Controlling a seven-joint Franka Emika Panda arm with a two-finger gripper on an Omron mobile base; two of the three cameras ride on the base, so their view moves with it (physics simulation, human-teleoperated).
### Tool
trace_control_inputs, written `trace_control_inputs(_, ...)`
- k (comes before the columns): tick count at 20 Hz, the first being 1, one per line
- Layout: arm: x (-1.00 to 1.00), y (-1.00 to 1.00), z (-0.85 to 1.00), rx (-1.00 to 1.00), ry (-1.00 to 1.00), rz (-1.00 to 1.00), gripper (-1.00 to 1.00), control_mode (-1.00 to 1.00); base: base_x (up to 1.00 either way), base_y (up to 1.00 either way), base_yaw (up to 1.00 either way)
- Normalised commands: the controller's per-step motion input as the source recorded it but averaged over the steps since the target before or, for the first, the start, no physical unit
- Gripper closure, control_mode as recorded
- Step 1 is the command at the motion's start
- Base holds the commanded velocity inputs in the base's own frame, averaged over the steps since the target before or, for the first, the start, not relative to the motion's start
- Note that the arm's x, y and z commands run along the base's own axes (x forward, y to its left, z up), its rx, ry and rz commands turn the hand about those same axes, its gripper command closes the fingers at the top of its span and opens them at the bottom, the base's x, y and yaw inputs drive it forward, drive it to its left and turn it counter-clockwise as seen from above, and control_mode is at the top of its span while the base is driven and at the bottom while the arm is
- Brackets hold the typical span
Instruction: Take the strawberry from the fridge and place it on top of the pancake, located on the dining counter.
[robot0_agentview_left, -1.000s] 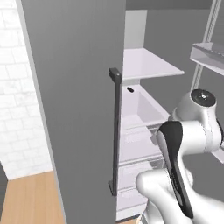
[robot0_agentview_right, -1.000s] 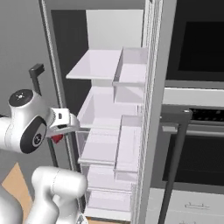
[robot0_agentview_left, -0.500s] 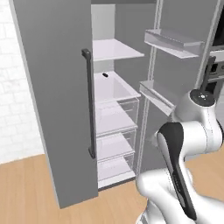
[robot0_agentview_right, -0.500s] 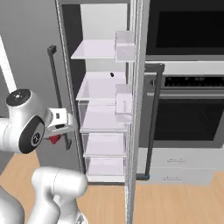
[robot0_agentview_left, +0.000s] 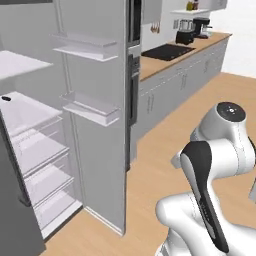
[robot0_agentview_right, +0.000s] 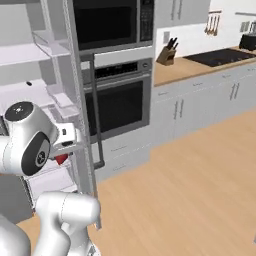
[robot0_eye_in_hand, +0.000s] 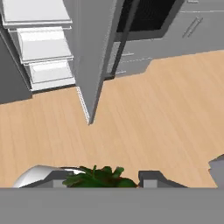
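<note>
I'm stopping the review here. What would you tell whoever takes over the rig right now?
Claw: shut on the strawberry, whose green leaves show between the finger tips.
Fridge: door open, white shelves showing; the strawberry is outside it, above the wood floor.
Done: strawberry picked from the fridge.
Left: carry it to the dining counter and set it on top of the pancake.

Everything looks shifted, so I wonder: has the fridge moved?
No. The fridge still stands right beside the oven, as before; the whole view swung together, so the camera turned, not the fridge.
</note>
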Motion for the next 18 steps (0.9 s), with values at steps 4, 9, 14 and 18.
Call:
trace_control_inputs(4, 0.0, 0.0, 0.0, 0.0, 0.0, 0.0, 1.0, 1.0, -0.24, 0.06, -0.97)
trace_control_inputs(9, 0.0, 0.0, 0.0, 0.0, 0.0, 0.0, 1.0, 1.0, -0.18, 0.0, -0.99)
trace_control_inputs(14, 0.0, 0.0, 0.0, 0.0, 0.0, 0.0, 1.0, 1.0, -0.03, 0.0, -0.98)
trace_control_inputs(18, 0.0, 0.0, 0.0, 0.0, 0.0, 0.0, 1.0, 1.0, 0.19, -0.52, -0.53)
